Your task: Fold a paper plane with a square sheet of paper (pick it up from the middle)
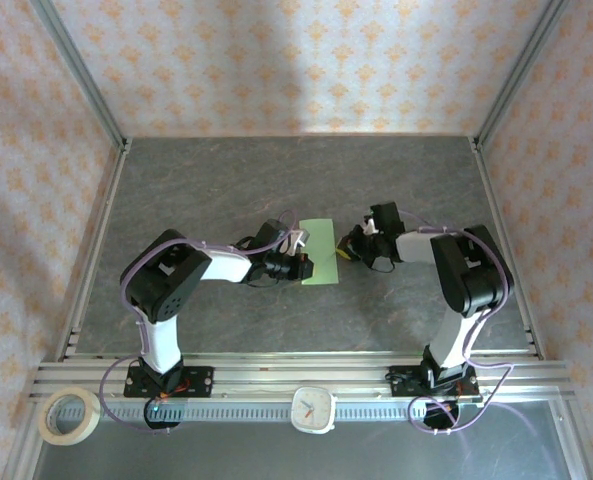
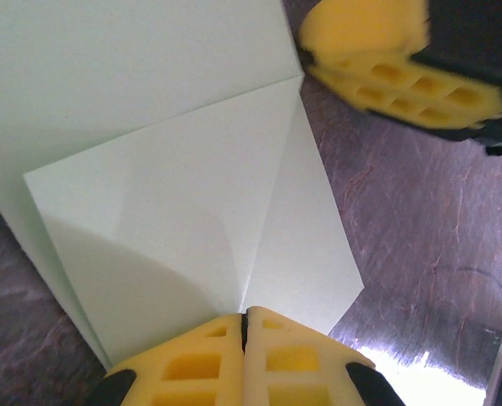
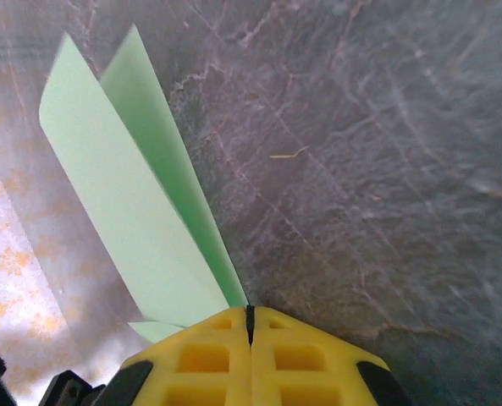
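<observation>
Firmly, left gripper (image 2: 245, 326) and right gripper (image 3: 251, 317) pinch green paper (image 2: 166, 245).

L arm (image 1: 166, 285) & R arm (image 1: 466, 280) both bent inward, wrists facing — jaws pressed together on each.

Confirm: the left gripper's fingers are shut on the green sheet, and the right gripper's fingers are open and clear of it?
Wrong on the right side. The right gripper has its fingers shut on the green sheet too; the right wrist view shows the paper running out from between them. The left gripper is shut on the sheet, as you said.
</observation>
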Robot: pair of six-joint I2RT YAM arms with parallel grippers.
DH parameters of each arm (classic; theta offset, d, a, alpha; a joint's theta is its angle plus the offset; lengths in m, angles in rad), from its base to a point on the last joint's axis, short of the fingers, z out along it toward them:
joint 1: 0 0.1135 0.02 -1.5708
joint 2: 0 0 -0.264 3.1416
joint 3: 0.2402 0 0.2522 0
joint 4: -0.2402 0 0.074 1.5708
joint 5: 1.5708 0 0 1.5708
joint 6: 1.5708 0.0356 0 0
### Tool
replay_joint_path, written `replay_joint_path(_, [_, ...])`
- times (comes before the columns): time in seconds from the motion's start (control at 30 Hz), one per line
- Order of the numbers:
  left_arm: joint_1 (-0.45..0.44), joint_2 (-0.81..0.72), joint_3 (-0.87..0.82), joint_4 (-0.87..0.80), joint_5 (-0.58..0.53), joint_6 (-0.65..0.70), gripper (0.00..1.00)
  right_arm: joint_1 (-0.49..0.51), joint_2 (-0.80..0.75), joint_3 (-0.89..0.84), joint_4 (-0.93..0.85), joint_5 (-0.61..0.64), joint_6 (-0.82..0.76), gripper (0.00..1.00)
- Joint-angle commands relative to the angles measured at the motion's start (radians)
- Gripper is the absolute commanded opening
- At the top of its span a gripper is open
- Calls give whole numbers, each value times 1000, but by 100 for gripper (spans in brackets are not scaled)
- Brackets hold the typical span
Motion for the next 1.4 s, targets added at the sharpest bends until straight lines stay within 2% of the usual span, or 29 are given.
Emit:
replay_joint_path(0.0, [-1, -44, 6, -144, -25, -38, 0, -6, -106, -10, -51, 67, -14, 0])
replay_joint_path(0.13, [1, -100, 93, -187, -53, -48, 6, 0, -175, -62, -62, 50, -10, 2])
replay_joint_path(0.33, [13, -73, 174, -242, -144, -13, 8, 43, -205, -93, -149, 64, -40, 22])
replay_joint_path(0.5, [15, 2, 192, -264, -170, 33, 5, 99, -214, -106, -171, 85, -32, 32])
replay_joint_path(0.67, [15, 30, 159, -244, -203, 34, 3, 130, -219, -103, -195, 117, -17, 35])
replay_joint_path(0.87, [15, 40, 122, -216, -170, 31, 0, 158, -208, -88, -238, 123, -19, 37])
replay_joint_path(1.37, [15, 40, 105, -210, -135, 28, 0, 196, -193, -103, -184, 91, 39, 39])
